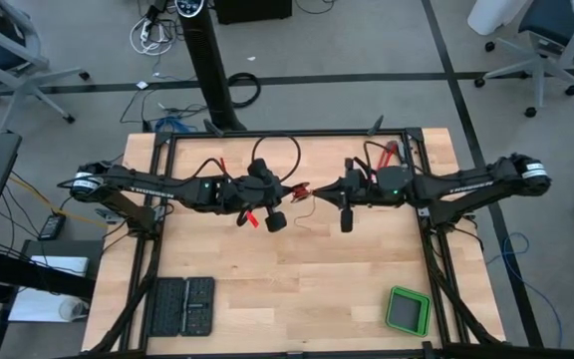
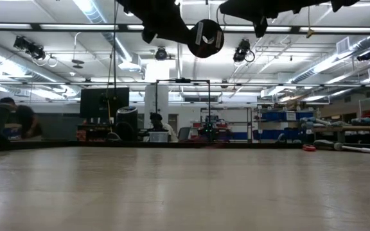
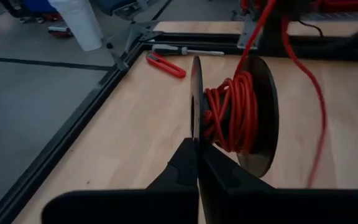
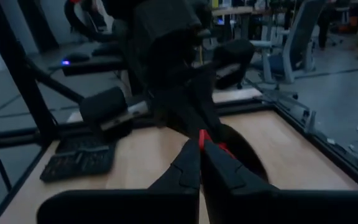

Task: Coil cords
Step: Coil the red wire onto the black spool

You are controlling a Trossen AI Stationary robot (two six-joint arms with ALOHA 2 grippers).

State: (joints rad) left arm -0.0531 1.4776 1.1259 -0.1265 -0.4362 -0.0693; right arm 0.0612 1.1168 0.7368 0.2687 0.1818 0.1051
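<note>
Left wrist view: red wire (image 3: 232, 112) half-wound on black spool (image 3: 263, 118), my left claw (image 3: 197, 165) clamped on its rim above the tabletop (image 3: 135, 124); right claw (image 4: 201, 155) beside spool pinches wire; next: keep tension, wind on.

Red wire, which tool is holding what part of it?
Left tool grips the spool's dark flange edge; right tool pinches the red wire.

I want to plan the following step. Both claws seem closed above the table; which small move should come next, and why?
Probably the right claw should carry the red wire one more turn around the spool. The left claw pinches the spool's dark disc, wire is already wound there, and a loose length hangs free beside it.
</note>
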